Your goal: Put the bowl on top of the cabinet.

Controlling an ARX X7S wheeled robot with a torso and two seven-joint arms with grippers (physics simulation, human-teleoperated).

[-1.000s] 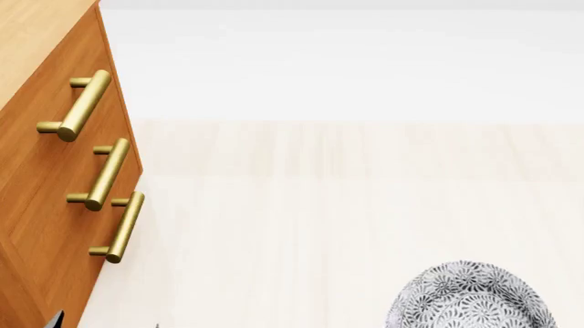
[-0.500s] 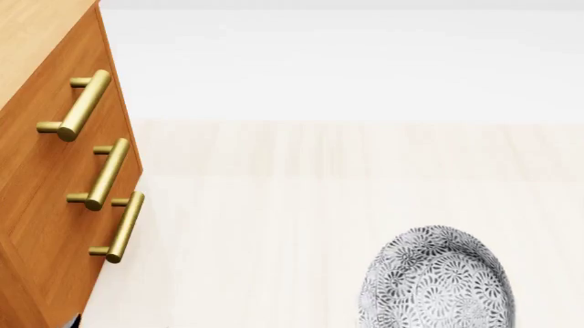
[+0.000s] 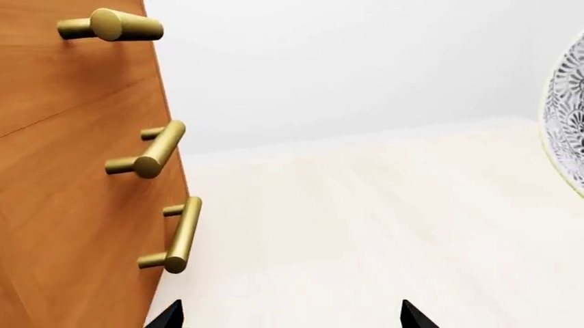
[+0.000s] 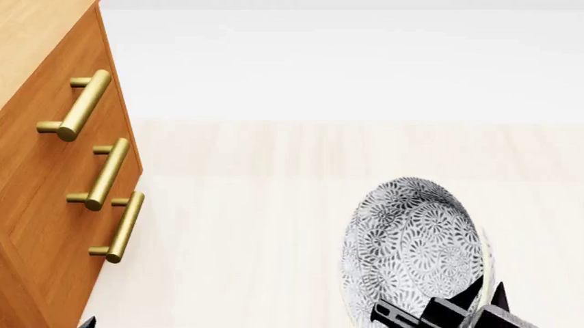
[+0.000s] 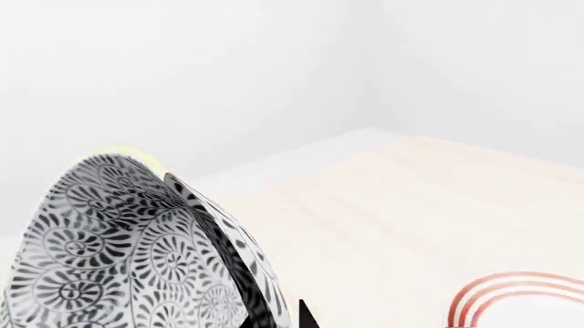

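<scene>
- Bowl [image 4: 412,249]: deep, round, white with dense grey-black floral pattern and a pale rim; tipped on its side, patterned inside toward the head camera, lifted above the pale floor [image 4: 273,225].
- Bowl sits well to the right of the cabinet [image 4: 41,205], lower than the cabinet's light wood top [image 4: 32,41], not on it.
- Right gripper [image 4: 456,311]: black fingers clamped on the bowl's lower rim; a dark finger [image 5: 210,225] runs along the rim edge in the right wrist view. Gripping the bowl.
- Bowl in the left wrist view: only an edge [image 3: 565,116] shows at the frame border, away from the cabinet front.
- Left gripper [image 3: 287,316]: two black fingertips [image 3: 169,316] spread wide apart, nothing between them; open. One tip lies just beside the cabinet's lower corner.
- Cabinet: orange-brown wood, drawer fronts carrying three brass bar handles [image 4: 108,174], stacked one under another along its right edge.
- Plate [image 5: 515,301]: white, red rings, lying flat on the floor beyond the bowl, apart from it, seen only in the right wrist view.
- White wall [image 4: 347,61] behind the floor, past the cabinet.
</scene>
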